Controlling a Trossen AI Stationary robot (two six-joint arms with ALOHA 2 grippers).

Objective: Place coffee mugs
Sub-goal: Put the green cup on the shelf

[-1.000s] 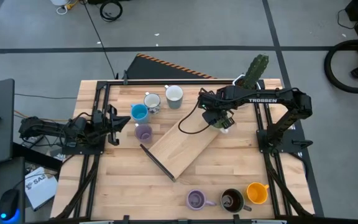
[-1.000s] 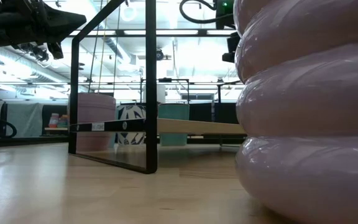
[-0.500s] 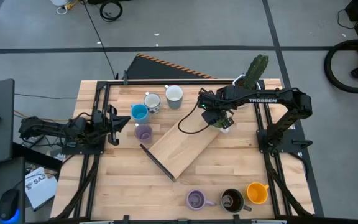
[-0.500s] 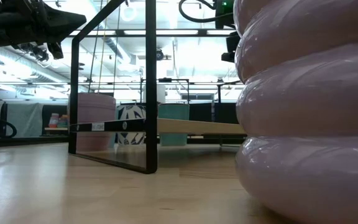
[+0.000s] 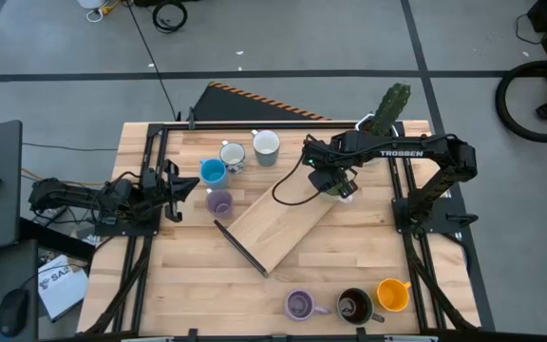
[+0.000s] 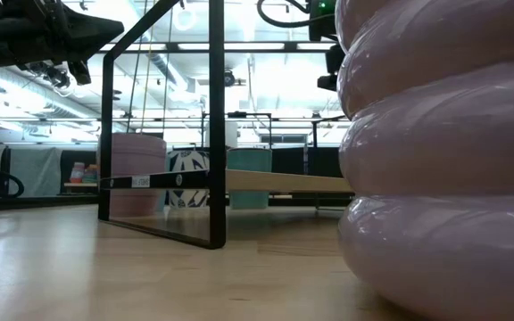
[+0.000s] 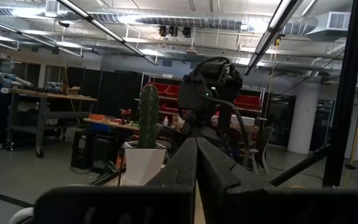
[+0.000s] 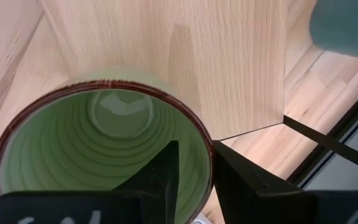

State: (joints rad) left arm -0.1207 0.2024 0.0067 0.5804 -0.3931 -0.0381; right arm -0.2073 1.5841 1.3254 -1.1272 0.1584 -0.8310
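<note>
A green mug stands upright on its base at the far right end of a slanted wooden board. My right gripper points down over it, open, one finger inside the mug's mouth and one outside, the rim between them. In the high view the gripper hides most of the mug. My left gripper waits shut at the table's left edge, clear of the mugs. My right gripper stands astride the green mug's rim from above. Green wall shows between the inner finger and the rim, so that finger is off it. Whether the outer finger touches the rim, I cannot tell.
Blue, white, grey and lavender mugs stand at the far left. Lavender, brown and orange mugs line the near edge. A cactus pot sits far right.
</note>
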